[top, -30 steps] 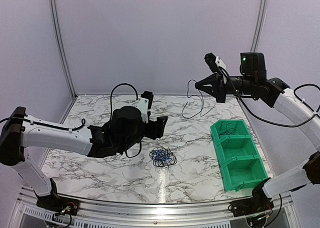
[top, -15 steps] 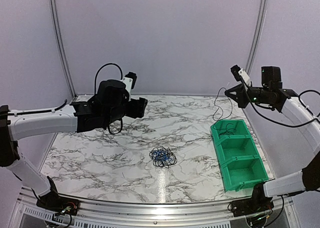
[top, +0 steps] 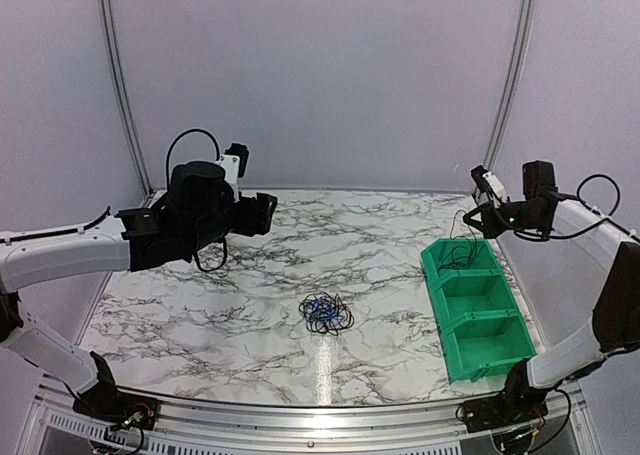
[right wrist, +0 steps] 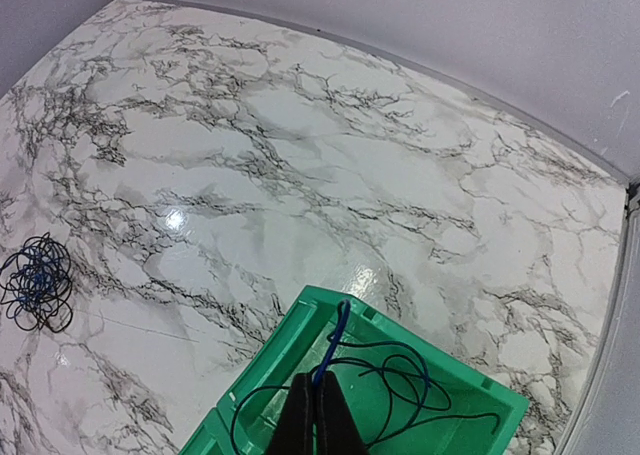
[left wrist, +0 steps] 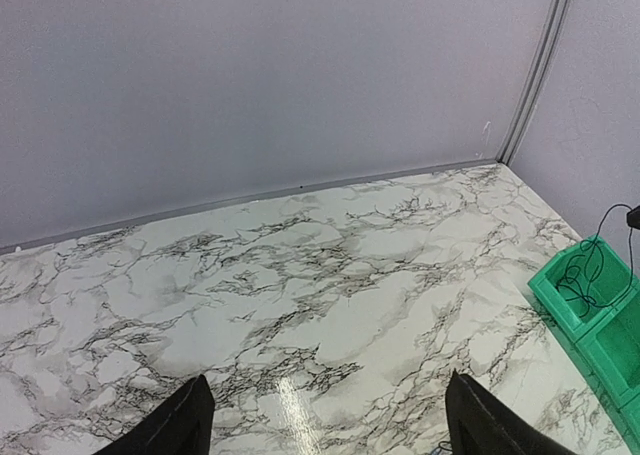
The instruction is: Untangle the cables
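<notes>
Top external: right hand moved cable over bin.

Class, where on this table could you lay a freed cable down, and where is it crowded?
Bare table lies between the tangle and the back wall, and between the tangle and the bin. The bin's two near compartments are empty. Crowded: its far compartment, where the shut right pincer holds a cable.

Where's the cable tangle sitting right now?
In the top view the cable tangle lies on the marble table near its middle, slightly toward the near edge, left of the green bin.
</notes>
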Tool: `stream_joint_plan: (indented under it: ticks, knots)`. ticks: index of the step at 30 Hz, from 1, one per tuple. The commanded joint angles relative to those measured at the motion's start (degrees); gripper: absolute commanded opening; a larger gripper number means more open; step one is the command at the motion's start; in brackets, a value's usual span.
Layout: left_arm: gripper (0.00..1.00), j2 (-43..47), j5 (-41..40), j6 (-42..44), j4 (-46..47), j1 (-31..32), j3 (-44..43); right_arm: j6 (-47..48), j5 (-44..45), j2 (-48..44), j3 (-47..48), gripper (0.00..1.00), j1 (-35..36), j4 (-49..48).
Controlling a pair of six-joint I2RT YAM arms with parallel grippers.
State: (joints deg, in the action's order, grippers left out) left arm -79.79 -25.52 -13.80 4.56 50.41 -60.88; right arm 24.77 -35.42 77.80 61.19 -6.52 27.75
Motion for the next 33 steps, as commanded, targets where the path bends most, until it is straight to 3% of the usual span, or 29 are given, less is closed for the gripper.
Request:
stream_joint_plan:
  ticks: [1,9,21,33]
  knots:
    - [0.82,0.91,-0.41,-0.18,1.32,0.04,-0.14,0.52,-0.72,0.75,0.25,0.0,-0.6,-0.5]
    - [0.82,-0.18,-0.89,-0.35,1.33,0.04,-0.27,-1.14,-2.41,-1.53,2.33,0.0,-0.59,0.8]
    - [0.83,-0.41,-1.99,-0.35,1.27,0.09,-0.2,0.32,10.41,4.47,-2.13,0.0,-0.6,-1.92]
    - [0.82,-0.86,-1.99,-0.78,1.25,0.11,-0.11,0.1,16.81,10.94,-5.16,0.0,-0.59,-4.89]
